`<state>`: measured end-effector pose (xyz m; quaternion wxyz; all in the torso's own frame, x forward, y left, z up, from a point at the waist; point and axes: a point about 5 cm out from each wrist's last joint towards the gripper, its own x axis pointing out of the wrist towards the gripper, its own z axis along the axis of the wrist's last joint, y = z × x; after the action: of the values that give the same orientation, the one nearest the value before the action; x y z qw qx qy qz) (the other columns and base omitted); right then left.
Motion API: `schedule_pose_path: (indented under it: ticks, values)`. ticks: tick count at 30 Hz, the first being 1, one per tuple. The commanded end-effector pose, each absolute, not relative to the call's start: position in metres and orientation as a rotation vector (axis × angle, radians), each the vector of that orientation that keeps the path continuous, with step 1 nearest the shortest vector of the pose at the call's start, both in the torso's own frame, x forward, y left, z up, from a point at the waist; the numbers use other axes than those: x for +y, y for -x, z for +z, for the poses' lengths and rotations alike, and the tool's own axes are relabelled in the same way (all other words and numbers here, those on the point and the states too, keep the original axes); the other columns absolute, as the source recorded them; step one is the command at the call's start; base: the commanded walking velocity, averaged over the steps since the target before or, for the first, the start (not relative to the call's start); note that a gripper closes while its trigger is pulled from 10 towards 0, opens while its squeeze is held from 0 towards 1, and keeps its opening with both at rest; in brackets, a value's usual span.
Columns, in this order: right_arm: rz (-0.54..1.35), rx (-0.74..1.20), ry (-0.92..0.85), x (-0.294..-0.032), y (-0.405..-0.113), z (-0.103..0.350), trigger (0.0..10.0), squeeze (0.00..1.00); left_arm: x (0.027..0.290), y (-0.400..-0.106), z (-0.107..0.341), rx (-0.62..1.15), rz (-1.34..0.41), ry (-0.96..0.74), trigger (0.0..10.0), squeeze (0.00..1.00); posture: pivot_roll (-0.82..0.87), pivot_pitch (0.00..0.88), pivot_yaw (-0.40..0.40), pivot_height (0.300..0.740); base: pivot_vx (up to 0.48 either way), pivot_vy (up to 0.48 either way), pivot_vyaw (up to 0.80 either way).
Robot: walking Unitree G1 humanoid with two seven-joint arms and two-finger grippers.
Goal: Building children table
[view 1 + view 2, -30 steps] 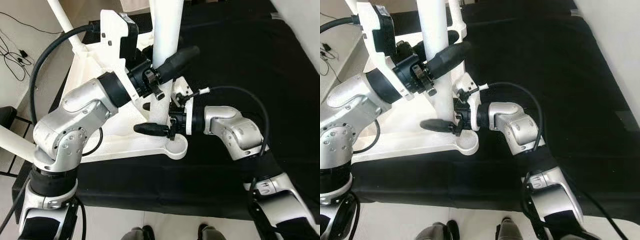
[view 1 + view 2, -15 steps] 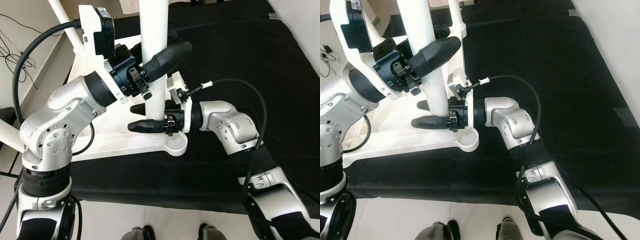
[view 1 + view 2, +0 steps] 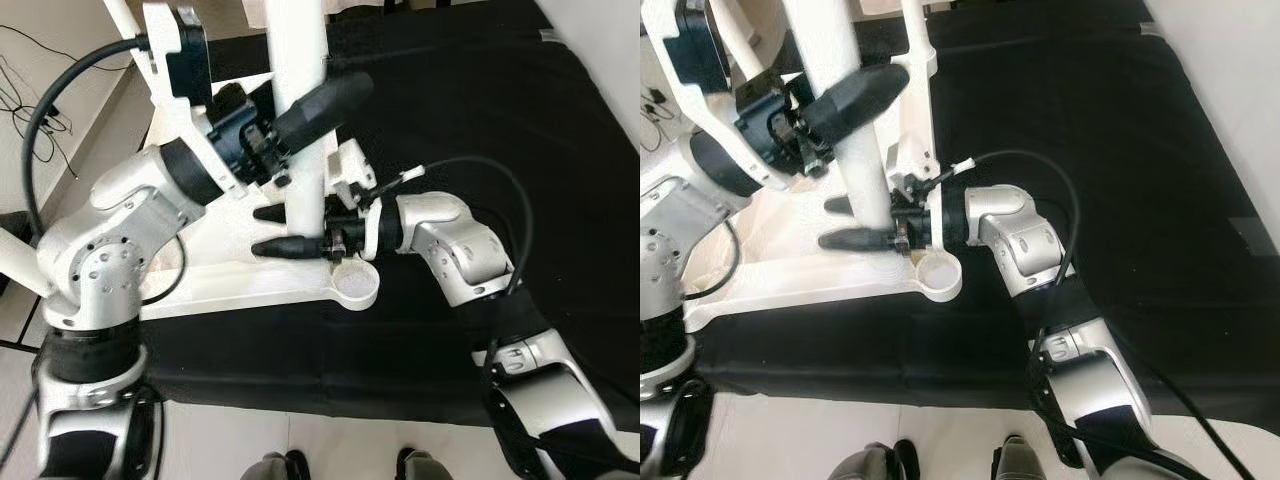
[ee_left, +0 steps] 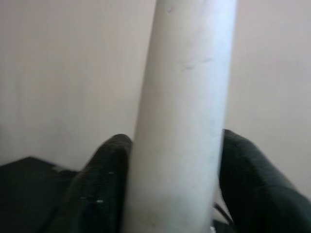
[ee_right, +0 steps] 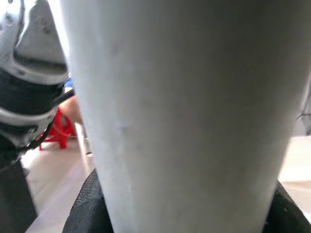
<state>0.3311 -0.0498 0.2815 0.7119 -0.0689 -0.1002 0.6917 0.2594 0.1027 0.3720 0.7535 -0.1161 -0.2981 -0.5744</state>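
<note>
The white children's table top [image 3: 230, 290] lies upside down on a black mat [image 3: 520, 130]. A white round table leg [image 3: 297, 150] stands nearly upright over it, just left of the round corner socket [image 3: 355, 284], whose ring shows open. My left gripper [image 3: 322, 92] is shut on the table leg high up, with one black finger in front and the other behind. My right gripper [image 3: 262, 231] is shut on the same leg low down, near its foot. In the wrist views the leg [image 4: 184, 121] [image 5: 184, 111] sits between black fingers [image 4: 102, 189].
Two more white legs [image 3: 120, 15] [image 3: 15, 265] stick out of the table top at the left. Black cables [image 3: 20, 110] lie on the light floor at the left. The mat's front edge runs below the table top, and my feet [image 3: 290, 465] stand just before it.
Both grippers have carried the leg to the left, off the corner socket, whose open ring is now uncovered. The table top has stayed put.
</note>
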Motion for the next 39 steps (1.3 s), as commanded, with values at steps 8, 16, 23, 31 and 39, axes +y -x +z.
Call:
schedule_pose_path:
  ticks: [8,16,23,31,39]
  values:
    - [1.449,-0.271,0.151,-0.04,-0.341,0.297,0.0,0.0,0.116,-0.254,0.387,-0.687,-1.196,0.246,10.0,1.0,-0.08,0.202,0.099,0.74,0.0,0.0,0.0]
    - [1.151,-0.346,0.097,-0.081,-0.371,0.321,0.0,0.0,0.15,-0.262,0.387,-0.713,-1.017,0.26,10.0,1.0,-0.05,0.197,0.101,0.74,0.0,0.0,0.0]
    - [0.959,-0.374,0.036,-0.124,-0.385,0.334,0.0,0.0,0.147,-0.241,0.342,-0.54,-1.049,0.286,10.0,1.0,-0.03,0.208,0.104,0.74,0.0,0.0,0.0]
    - [1.394,-0.267,0.245,-0.116,-0.346,0.299,10.0,0.0,0.119,-0.204,0.243,-0.115,-1.035,0.188,10.0,0.0,-0.03,0.244,0.119,0.74,0.0,0.0,0.0]
    - [1.677,-0.138,0.3,-0.11,-0.319,0.271,10.0,0.0,0.114,-0.172,0.184,0.116,-0.864,0.12,10.0,0.0,-0.02,0.283,0.121,0.74,0.0,0.0,0.0]
